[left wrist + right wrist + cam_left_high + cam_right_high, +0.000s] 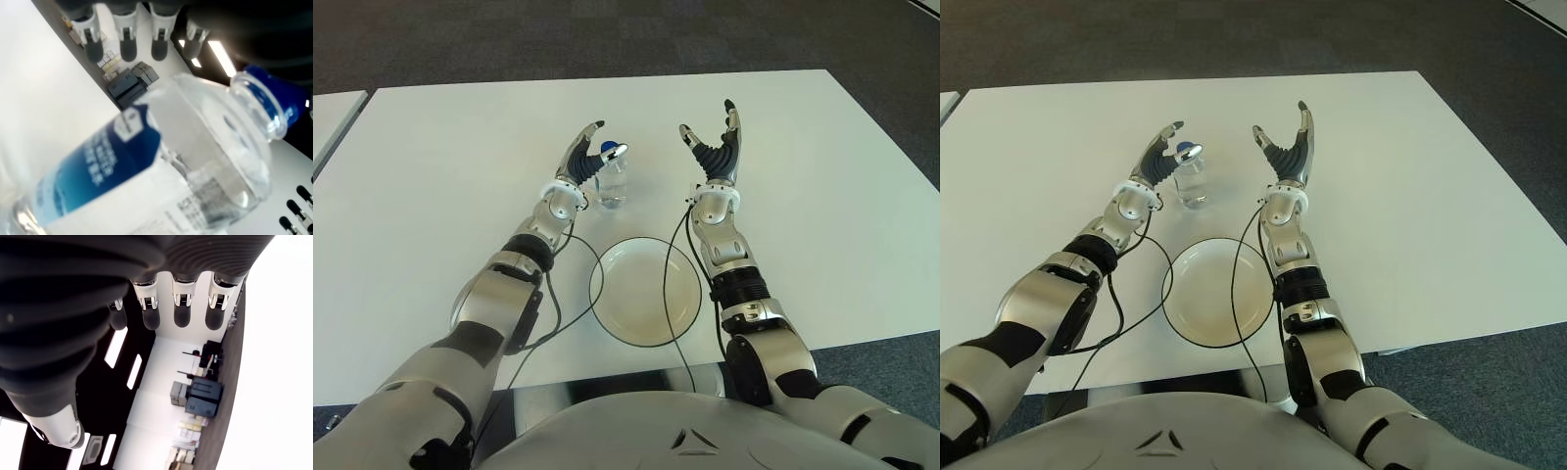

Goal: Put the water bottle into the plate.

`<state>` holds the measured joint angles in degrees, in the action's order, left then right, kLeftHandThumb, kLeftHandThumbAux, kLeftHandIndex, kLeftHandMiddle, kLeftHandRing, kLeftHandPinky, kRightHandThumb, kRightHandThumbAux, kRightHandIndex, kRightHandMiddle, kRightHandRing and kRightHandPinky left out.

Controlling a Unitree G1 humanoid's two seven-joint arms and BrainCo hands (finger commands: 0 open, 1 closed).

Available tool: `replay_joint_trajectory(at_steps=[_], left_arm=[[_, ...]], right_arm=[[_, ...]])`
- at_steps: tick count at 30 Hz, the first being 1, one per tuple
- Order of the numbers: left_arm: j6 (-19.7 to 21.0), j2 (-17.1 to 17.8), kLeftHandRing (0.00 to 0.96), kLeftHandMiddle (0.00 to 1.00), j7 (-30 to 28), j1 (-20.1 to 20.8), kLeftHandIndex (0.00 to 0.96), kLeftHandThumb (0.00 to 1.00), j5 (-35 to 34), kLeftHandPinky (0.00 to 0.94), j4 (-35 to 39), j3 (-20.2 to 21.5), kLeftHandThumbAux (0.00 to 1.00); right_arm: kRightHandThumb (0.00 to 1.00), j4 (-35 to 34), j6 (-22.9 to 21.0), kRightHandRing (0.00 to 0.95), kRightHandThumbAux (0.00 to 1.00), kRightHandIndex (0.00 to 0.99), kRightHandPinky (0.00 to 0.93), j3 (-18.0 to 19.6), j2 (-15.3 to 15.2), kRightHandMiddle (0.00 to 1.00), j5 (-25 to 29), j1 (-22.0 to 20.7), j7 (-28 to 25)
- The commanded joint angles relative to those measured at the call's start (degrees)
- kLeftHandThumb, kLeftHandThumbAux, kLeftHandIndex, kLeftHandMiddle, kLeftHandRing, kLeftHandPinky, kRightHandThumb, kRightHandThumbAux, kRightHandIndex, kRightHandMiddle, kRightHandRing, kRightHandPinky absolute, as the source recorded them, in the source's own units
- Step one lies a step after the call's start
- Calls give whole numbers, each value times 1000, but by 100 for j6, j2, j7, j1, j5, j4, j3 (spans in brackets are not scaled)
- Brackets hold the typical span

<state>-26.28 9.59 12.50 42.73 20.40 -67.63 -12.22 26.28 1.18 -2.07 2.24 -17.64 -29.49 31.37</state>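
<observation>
White tabletop (431, 176) fills the scene, with dark carpet beyond its far edge. On it the water bottle (611, 178) stands upright with its blue cap on, just beyond the far rim of the empty plate (646, 291) and apart from it.

The main risk, as I judge it, is a tip-over: the bottle looks light and narrow, and if the fingers close unevenly or catch it near the cap, it could topple or roll away before a grip forms. A loose grip could also drop it on the plate's rim.

The left hand (585, 157) is open around the bottle, fingers extended past it and thumb by the cap, not yet gripping it. The right hand (715, 142) is raised beside the bottle on its right, fingers spread and holding nothing.
</observation>
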Motion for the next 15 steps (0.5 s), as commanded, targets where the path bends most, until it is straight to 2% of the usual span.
replay_joint_trajectory(at_steps=[1, 7, 15], left_arm=[[-7, 77, 0, 0, -287, 117, 0, 647, 165, 24, -48, -173, 253], [126, 115, 0, 0, -644, 226, 0, 653, 273, 3, -117, -345, 235], [292, 120, 0, 0, -841, 369, 0, 642, 471, 0, -265, -565, 218]], right_arm=[[350, -53, -61, 0, 704, 0, 0, 40, 55, 0, 15, 87, 46], [352, -131, -130, 0, 696, 0, 0, 81, 70, 0, 16, 104, 60], [347, -263, -194, 0, 690, 0, 0, 123, 73, 0, 1, 169, 62]])
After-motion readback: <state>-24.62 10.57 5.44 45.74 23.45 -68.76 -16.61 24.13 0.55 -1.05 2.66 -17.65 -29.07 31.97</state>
